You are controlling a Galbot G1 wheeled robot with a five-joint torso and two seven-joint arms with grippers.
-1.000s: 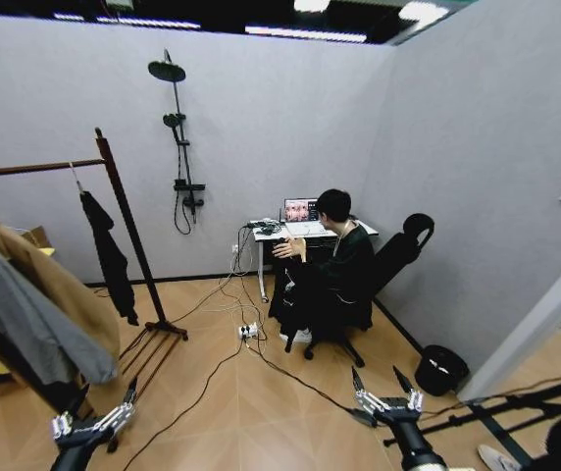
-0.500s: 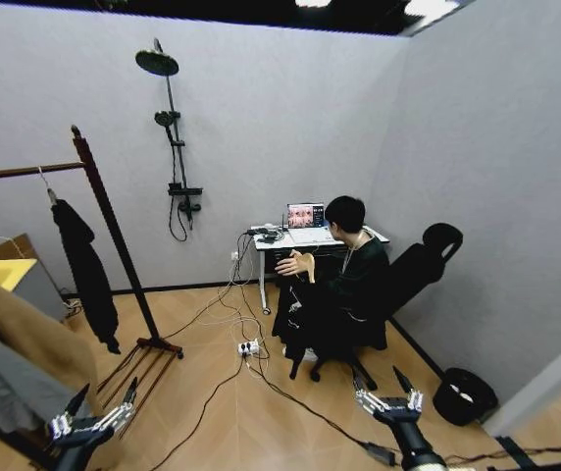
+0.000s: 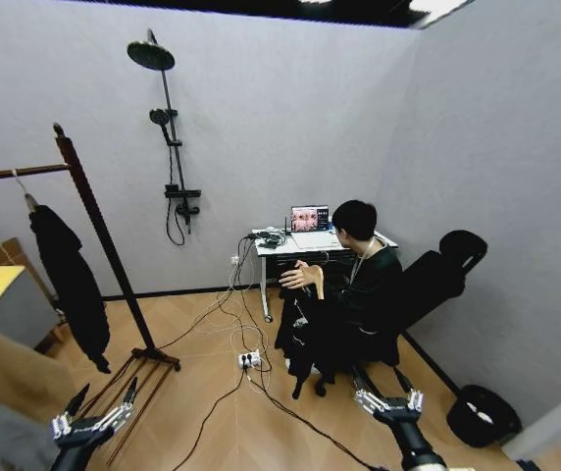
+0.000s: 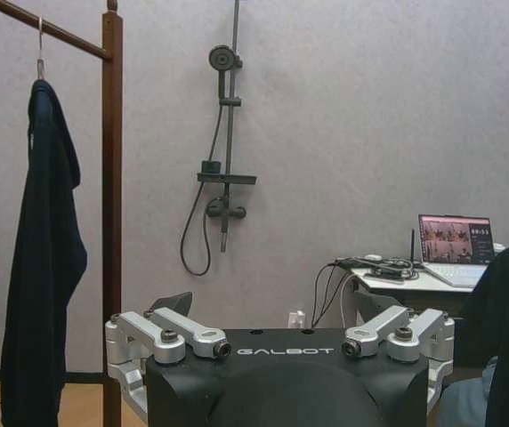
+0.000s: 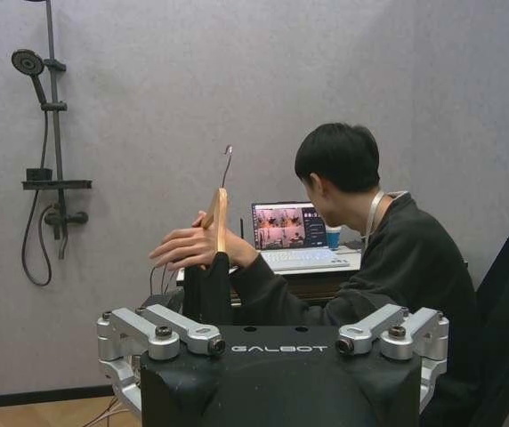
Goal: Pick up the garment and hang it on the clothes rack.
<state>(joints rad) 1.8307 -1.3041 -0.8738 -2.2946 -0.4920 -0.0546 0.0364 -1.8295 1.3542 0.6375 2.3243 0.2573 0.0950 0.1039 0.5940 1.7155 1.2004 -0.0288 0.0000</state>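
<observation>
1. Grey walls and a wood-plank floor make up the room you are looking into from the head camera.
2. Garment: black fabric hanging from a light wooden hanger. A seated person holds it up with a hand on the hanger, in front of the worktop. It is well apart from both of your tools.
3. Clothes rack: dark reddish-brown wood with a knob-topped post and a horizontal rail, standing to the robot's left, its foot on the floor. You see the same post close by in the left wrist view.
4. Dark top: it hangs on the rail by a metal hook, just beside the post.
5. Left tool: low at the near edge, fingers spread, holding nothing, near the foot of the rack.
6. Right tool: low at the near edge, fingers spread, holding nothing, pointed toward the seated person.
7. Tan coat: at your near left, in front of the rack.
8. Laptop: open on the worktop, screen lit.
9. Shower fitting: mounted on the back wall, between rack and worktop.
10. Cables and a power strip: lying on the floor below the worktop.
11. Black bin: on the floor by the right wall.
</observation>
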